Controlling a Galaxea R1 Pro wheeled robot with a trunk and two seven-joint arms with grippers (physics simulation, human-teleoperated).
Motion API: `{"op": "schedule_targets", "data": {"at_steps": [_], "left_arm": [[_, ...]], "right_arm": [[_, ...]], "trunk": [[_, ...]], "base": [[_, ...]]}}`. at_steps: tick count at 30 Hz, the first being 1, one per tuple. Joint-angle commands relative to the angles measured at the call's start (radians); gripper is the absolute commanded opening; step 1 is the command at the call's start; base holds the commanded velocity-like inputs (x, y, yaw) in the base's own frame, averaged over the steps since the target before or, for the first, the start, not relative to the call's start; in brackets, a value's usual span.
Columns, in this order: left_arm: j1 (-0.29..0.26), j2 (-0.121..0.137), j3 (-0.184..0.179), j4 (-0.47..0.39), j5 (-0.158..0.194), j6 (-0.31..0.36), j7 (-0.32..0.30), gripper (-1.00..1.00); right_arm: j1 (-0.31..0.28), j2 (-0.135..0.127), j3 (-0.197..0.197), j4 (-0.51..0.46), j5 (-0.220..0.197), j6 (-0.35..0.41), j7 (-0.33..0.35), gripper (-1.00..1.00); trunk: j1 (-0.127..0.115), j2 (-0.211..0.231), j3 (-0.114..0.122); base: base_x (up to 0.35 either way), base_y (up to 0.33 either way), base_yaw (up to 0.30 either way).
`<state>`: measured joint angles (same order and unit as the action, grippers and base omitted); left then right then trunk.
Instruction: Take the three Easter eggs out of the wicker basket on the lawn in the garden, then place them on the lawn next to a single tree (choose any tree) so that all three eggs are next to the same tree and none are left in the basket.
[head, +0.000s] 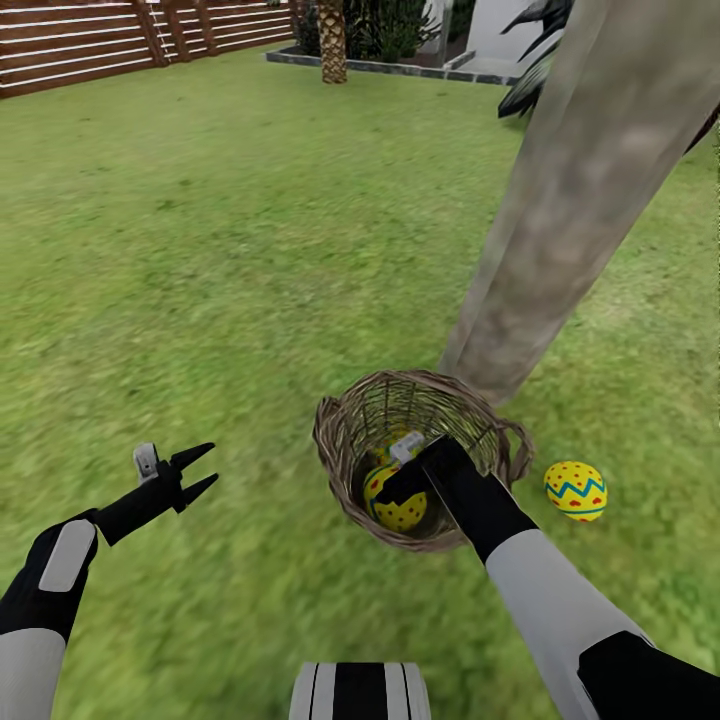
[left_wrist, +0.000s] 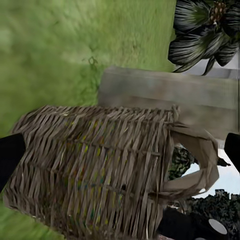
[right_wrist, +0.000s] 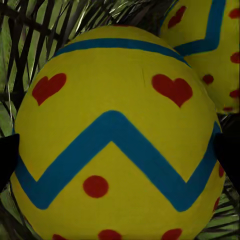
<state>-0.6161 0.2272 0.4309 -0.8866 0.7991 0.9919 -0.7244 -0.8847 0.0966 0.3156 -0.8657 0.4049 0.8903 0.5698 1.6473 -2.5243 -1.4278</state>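
The wicker basket (head: 340, 440) (left_wrist: 100, 170) stands on the lawn (head: 230, 250) at the foot of the tree (head: 580, 200) (left_wrist: 165, 92). My right gripper (head: 405, 470) (right_wrist: 120, 160) reaches down into it, open. Its fingertips (right_wrist: 7, 160) flank a yellow Easter egg (head: 400, 505) (right_wrist: 120, 125) with a blue zigzag and red hearts. A second egg (head: 383, 452) (right_wrist: 210, 45) lies behind it in the basket. A third egg (head: 575, 490) rests on the grass just right of the basket, near the trunk. My left gripper (head: 195, 472) (left_wrist: 120, 160) hovers open to the left, pointing at the basket's side.
A wooden slat fence (head: 100, 40) runs along the far left. A scaly palm trunk (head: 332, 40) stands at the back by a stone-edged bed (head: 400, 68). Spiky dark leaves (head: 535, 60) (left_wrist: 205, 30) hang behind the tree. Open grass stretches left and ahead.
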Motion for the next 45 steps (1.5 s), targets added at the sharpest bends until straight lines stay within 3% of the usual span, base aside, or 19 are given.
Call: {"op": "schedule_targets", "data": {"at_steps": [1, 8, 11, 16, 18, 20, 23, 24, 25, 26, 28, 29, 31, 33, 36, 38, 39, 43, 45], "left_arm": [[-0.001, 0.000, 0.002, 0.000, -0.005, 0.004, -0.005, 1.00], [-0.001, 0.000, 0.002, 0.000, -0.005, 0.004, -0.004, 1.00], [-0.001, -0.001, 0.002, 0.000, -0.005, 0.004, -0.004, 1.00], [-0.001, 0.000, 0.004, 0.000, -0.008, 0.003, 0.000, 1.00], [-0.001, 0.000, 0.005, 0.000, -0.009, 0.003, 0.000, 1.00], [-0.001, 0.001, 0.005, 0.000, -0.009, 0.003, 0.001, 1.00], [-0.001, 0.001, 0.005, 0.000, -0.010, 0.002, 0.002, 1.00], [-0.001, 0.000, 0.005, 0.000, -0.011, 0.002, 0.002, 1.00], [-0.001, 0.000, 0.005, 0.000, -0.011, 0.002, 0.003, 1.00], [-0.001, 0.000, 0.005, 0.001, -0.011, 0.002, 0.003, 1.00], [-0.001, 0.000, 0.004, 0.001, -0.011, 0.002, 0.005, 1.00], [-0.001, 0.000, 0.003, 0.001, -0.011, 0.002, 0.006, 1.00], [-0.001, 0.000, 0.002, 0.001, -0.011, 0.002, 0.006, 1.00], [-0.001, 0.000, 0.002, 0.001, -0.012, 0.002, 0.006, 1.00], [-0.001, 0.000, 0.002, 0.001, -0.012, 0.002, 0.007, 1.00], [-0.001, 0.000, 0.001, 0.001, -0.012, 0.002, 0.008, 1.00], [-0.001, 0.000, 0.001, 0.001, -0.012, 0.002, 0.008, 1.00], [-0.001, -0.002, 0.000, 0.002, -0.012, 0.002, 0.008, 1.00], [-0.001, -0.002, 0.000, 0.002, -0.013, 0.002, 0.008, 1.00]], "right_arm": [[0.000, 0.000, 0.000, -0.001, 0.011, 0.002, 0.008, -1.00], [0.000, -0.004, -0.005, -0.032, 0.011, 0.008, 0.011, -1.00], [0.000, -0.009, -0.083, -0.095, 0.013, 0.062, 0.012, -1.00], [0.001, -0.014, -0.103, -0.160, 0.012, 0.085, 0.015, -1.00], [0.010, -0.015, -0.103, -0.247, 0.011, 0.088, 0.067, -1.00], [0.012, -0.033, -0.107, -0.322, 0.012, 0.092, 0.153, -1.00], [0.021, -0.059, -0.131, -0.426, 0.012, 0.114, 0.187, -1.00], [0.029, -0.068, -0.162, -0.449, 0.012, 0.115, 0.189, -1.00], [0.037, -0.074, -0.226, -0.482, 0.010, 0.116, 0.197, -1.00], [0.060, -0.078, -0.346, -0.535, 0.012, 0.116, 0.271, -1.00], [0.087, -0.086, -0.462, -0.554, 0.015, 0.115, 0.449, -1.00], [0.099, -0.094, -0.543, -0.559, 0.013, 0.114, 0.519, -1.00], [0.107, -0.099, -0.743, -0.567, 0.014, 0.113, 0.679, -1.00], [0.108, -0.103, -0.840, -0.571, 0.014, 0.113, 0.765, -1.00], [0.131, -0.133, -0.890, -0.572, 0.013, 0.113, 0.807, -1.00], [0.142, -0.159, -0.960, -0.572, 0.014, 0.113, 0.859, -1.00], [0.148, -0.166, -0.976, -0.572, 0.015, 0.113, 0.871, -1.00], [0.182, -0.199, -1.008, -0.569, 0.015, 0.109, 0.882, -1.00], [0.198, -0.230, -1.064, -0.566, 0.022, 0.105, 0.882, -1.00]], "trunk": [[-0.001, 0.000, 0.003], [-0.004, 0.002, 0.030], [-0.005, 0.002, 0.042], [-0.007, 0.004, 0.061], [-0.008, 0.004, 0.069], [-0.009, 0.004, 0.077], [-0.010, 0.005, 0.088], [-0.011, 0.005, 0.092], [-0.011, 0.006, 0.096], [-0.012, 0.006, 0.100], [-0.013, 0.006, 0.108], [-0.013, 0.007, 0.112], [-0.014, 0.007, 0.119], [-0.015, 0.007, 0.127], [-0.016, 0.008, 0.139], [-0.017, 0.009, 0.146], [-0.018, 0.009, 0.150], [-0.019, 0.010, 0.166], [-0.020, 0.010, 0.173]], "base": [[0.000, 0.000, 0.000], [0.000, 0.000, 0.000], [0.000, 0.000, 0.000], [-0.108, 0.000, 0.000], [-0.333, 0.000, 0.000], [-0.338, 0.000, 0.000], [-0.189, 0.000, 0.000], [-0.032, 0.000, 0.000], [-0.013, 0.000, 0.000], [-0.003, 0.000, 0.000], [-0.001, 0.000, 0.000], [0.000, 0.000, 0.000], [0.000, 0.000, 0.000], [0.000, 0.000, 0.000], [-0.077, 0.000, 0.000], [-0.302, 0.000, 0.000], [-0.328, 0.000, 0.000], [-0.326, 0.000, 0.000], [-0.097, 0.000, 0.000]]}}
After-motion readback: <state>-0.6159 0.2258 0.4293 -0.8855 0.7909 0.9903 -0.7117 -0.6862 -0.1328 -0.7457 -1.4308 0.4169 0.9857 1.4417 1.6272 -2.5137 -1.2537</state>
